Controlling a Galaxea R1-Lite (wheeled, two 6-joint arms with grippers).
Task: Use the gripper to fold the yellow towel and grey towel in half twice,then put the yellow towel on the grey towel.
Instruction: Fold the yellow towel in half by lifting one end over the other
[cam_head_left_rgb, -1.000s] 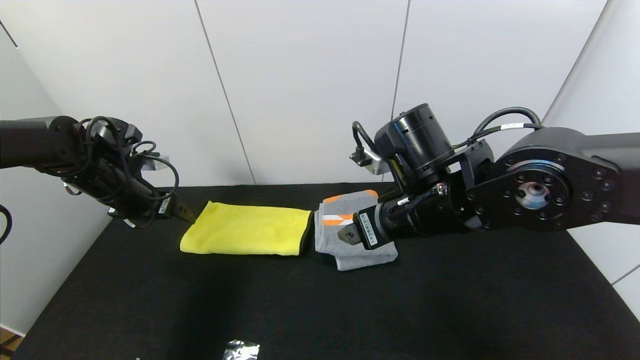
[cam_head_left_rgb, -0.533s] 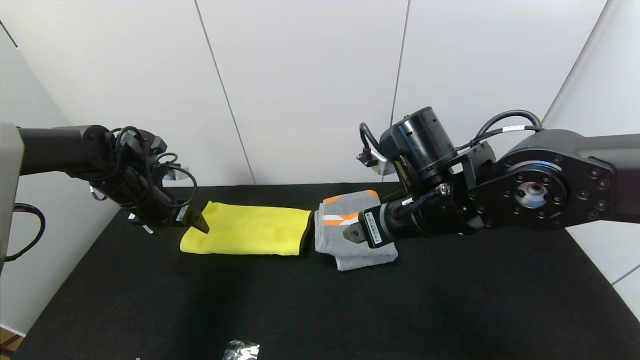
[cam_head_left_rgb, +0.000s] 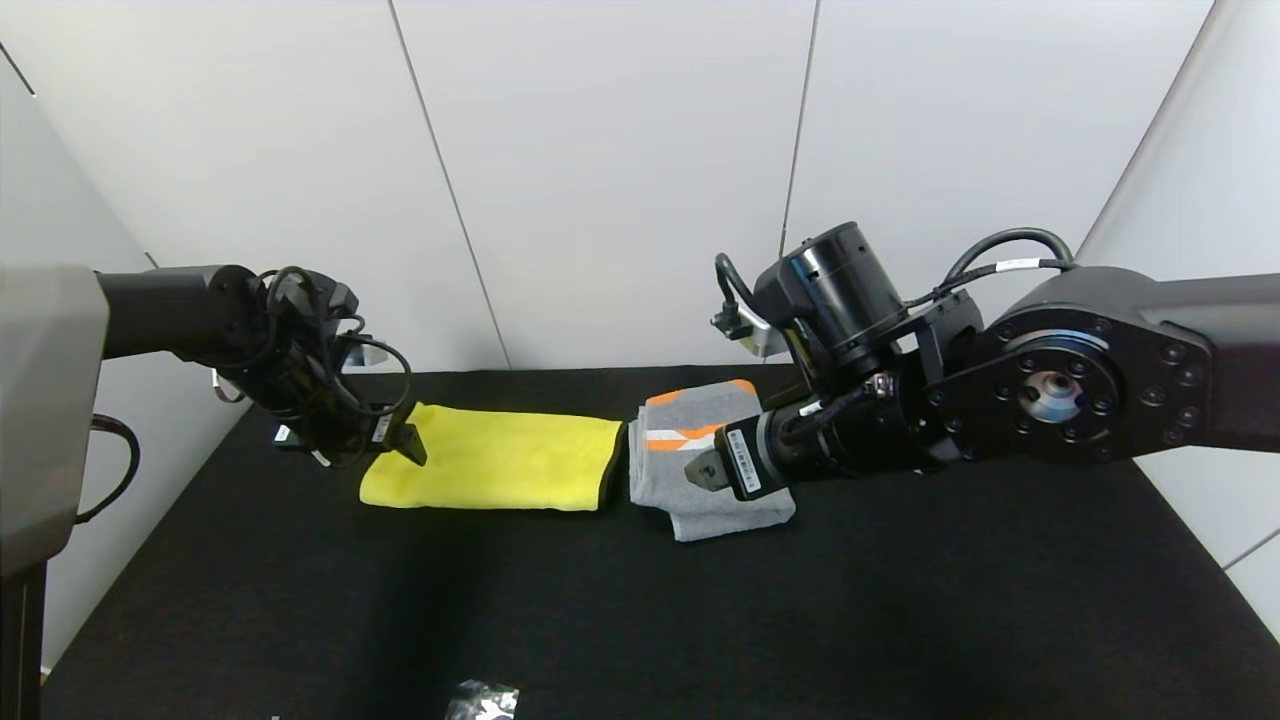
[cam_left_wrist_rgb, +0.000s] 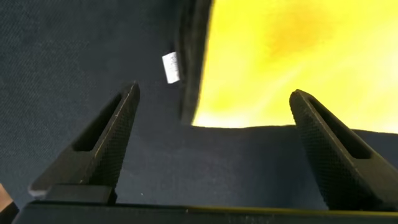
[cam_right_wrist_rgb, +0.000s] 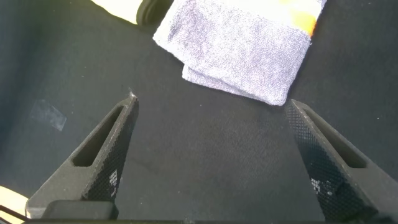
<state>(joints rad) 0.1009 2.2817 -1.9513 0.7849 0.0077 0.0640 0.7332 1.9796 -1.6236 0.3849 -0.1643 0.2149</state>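
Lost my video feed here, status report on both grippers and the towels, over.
Left gripper open, at yellow towel's left corner. Right gripper open above table, near folded grey towel. Towels side by side, unstacked. Nothing blocking.

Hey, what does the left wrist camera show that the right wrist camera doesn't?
Only the left wrist view shows the yellow towel up close, with its dark edge trim and a small white tag, framed by the open left gripper.

Only the right wrist view shows the folded grey towel with its orange patch, beyond the open right gripper.

Both show the black table and spread fingers holding nothing; a sliver of yellow also appears in the right wrist view.
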